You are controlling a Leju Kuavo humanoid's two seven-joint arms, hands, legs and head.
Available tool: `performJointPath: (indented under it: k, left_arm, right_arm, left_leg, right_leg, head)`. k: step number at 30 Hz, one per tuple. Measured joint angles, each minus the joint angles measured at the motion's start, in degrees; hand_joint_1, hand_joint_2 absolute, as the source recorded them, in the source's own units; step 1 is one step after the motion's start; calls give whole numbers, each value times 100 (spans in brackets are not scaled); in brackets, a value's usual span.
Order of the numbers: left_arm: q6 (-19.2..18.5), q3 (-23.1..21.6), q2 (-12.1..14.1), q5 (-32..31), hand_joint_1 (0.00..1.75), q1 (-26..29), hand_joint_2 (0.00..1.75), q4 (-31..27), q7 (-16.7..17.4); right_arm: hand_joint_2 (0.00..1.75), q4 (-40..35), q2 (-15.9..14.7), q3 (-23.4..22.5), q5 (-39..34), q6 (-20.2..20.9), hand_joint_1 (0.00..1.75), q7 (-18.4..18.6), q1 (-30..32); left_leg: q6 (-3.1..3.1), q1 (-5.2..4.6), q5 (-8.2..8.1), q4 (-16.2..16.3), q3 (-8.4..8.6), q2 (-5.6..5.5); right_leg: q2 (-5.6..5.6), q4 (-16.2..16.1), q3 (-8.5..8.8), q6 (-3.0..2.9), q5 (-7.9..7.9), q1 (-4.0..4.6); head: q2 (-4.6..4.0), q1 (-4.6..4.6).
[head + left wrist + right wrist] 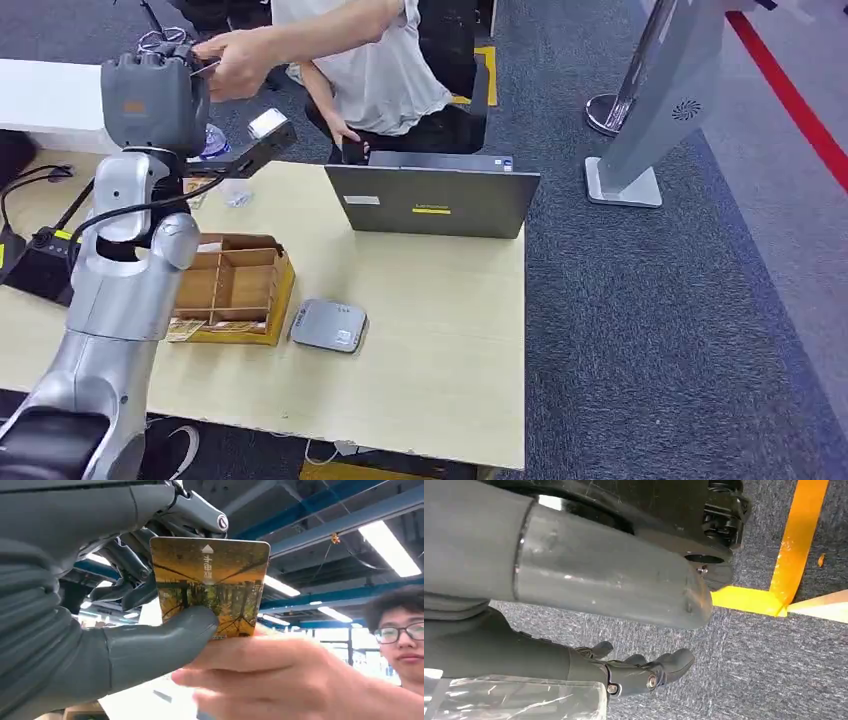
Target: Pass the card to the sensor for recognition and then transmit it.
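Note:
My left hand [155,100] is raised high at the table's far left, and a person's hand [240,62] reaches in to meet it. In the left wrist view my left hand [100,610] pinches a yellow-brown card [210,582] between the thick thumb and the dark fingers, while the person's hand [270,675] grips the card's lower edge. The grey sensor [330,325] lies flat on the table next to the wooden box. My right hand [624,672] hangs over the carpet with its fingers apart and nothing in it.
A wooden compartment box [235,290] stands on the wooden table [430,340], with a laptop [432,200] behind it. Black cables and a black device [40,265] lie at the left edge. A grey stand [650,110] rises on the carpet at the right. Yellow floor tape [796,545] crosses the carpet.

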Motion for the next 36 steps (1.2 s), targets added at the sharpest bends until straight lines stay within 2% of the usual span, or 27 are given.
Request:
performJointPath:
  k: [8, 15, 18, 21, 26, 29, 33, 36]
  left_arm:
    - [-79, 0, -2, 94, 0, 135, 175, -64, -9]
    - [-61, -31, 7, 105, 0, 620, 175, -704, -107]
    - [17, -142, 94, 75, 0, 1175, 175, -1332, -233]
    - [170, -295, 251, -120, 0, 1977, 175, -2014, -354]
    - [753, -501, 540, -682, 0, 3595, 175, -2938, -418]
    - [1007, -540, 640, -826, 0, 4462, 175, -3261, -411]
    - [977, -540, 739, -791, 0, 5317, 175, -3416, -107]
    - [719, -525, 787, -555, 0, 5672, 175, -3414, 160]
  right_arm:
    - [0, 0, 0, 0, -28, -7, 0, -9, 2]
    - [0, 0, 2, -11, -190, -123, 0, -109, 16]
    - [0, 0, 11, -72, -306, -216, 0, -173, 37]
    - [0, 0, 13, -162, -424, -251, 0, -184, 51]
    - [0, 0, 13, -310, -612, -313, 0, -216, 58]
    - [0, 0, 9, -391, -660, -247, 0, -251, 63]
    - [0, -2, -2, -446, -713, -181, 0, -267, 66]
    - [0, -2, -9, -474, -686, -179, 0, -258, 65]
  left_leg:
    - [0, 0, 0, 0, -2, 1]
    - [0, 0, -1, -1, -5, 2]
    - [2, -1, -6, -2, -6, 5]
    - [5, -1, -12, -4, -7, 11]
    - [-1, -1, -26, -6, -6, 19]
    - [6, -1, -32, -6, -10, 17]
    - [8, -1, -37, -6, -9, 15]
    - [8, 0, -36, -6, -9, 13]
  right_leg:
    - [0, 0, -3, 0, 0, 0]
    - [1, 0, -4, 0, -1, 0]
    - [4, -1, -5, 3, -5, -1]
    - [9, -2, -8, 5, -8, -1]
    - [20, -4, -14, 8, -21, -1]
    - [15, -4, -13, 8, -29, -1]
    - [12, -5, -13, 5, -34, -1]
    - [9, -5, -12, 5, -34, -1]
  head:
    - [0, 0]
    - [0, 2]
    - [0, 0]
    - [0, 2]
    - [0, 0]
    - [0, 2]
    - [0, 4]
    - [0, 2]
